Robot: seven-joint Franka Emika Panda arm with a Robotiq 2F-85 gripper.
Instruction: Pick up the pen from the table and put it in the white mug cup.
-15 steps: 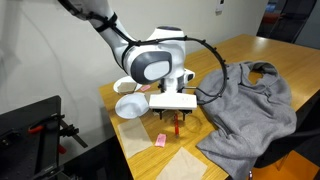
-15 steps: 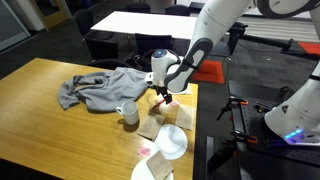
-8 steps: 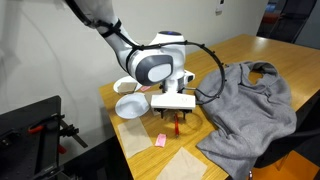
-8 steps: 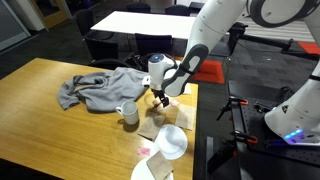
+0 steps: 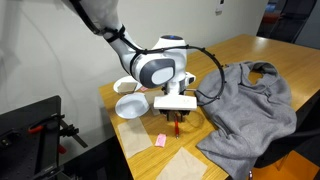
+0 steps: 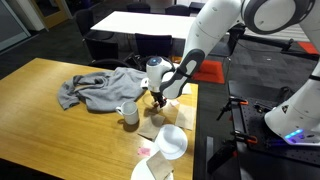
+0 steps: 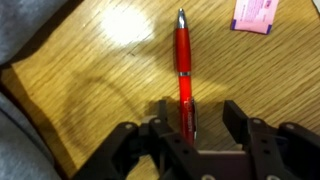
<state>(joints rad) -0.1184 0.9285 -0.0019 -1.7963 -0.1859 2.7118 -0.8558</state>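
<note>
The red pen [image 7: 182, 65] lies flat on the wooden table [image 7: 90, 70]. In the wrist view its near end sits between my fingers, close against the left one. My gripper [image 7: 200, 118] is open and low over the pen, not closed on it. In both exterior views the gripper [image 5: 178, 113] [image 6: 160, 97] points straight down at the table, with the pen [image 5: 178, 126] showing red just below it. The white mug cup [image 6: 128, 112] stands upright on the table a short way from the gripper, beside the grey cloth.
A small pink packet [image 7: 255, 14] [image 5: 160, 139] lies past the pen's tip. A white bowl [image 5: 130, 106] [image 6: 173, 141] sits near the table edge and a flat white plate [image 6: 150, 170] beyond it. A crumpled grey cloth [image 5: 250, 100] [image 6: 95, 88] covers part of the table.
The gripper has sunk slightly toward the pen and is closing. The pen, mug and other objects have not moved.
</note>
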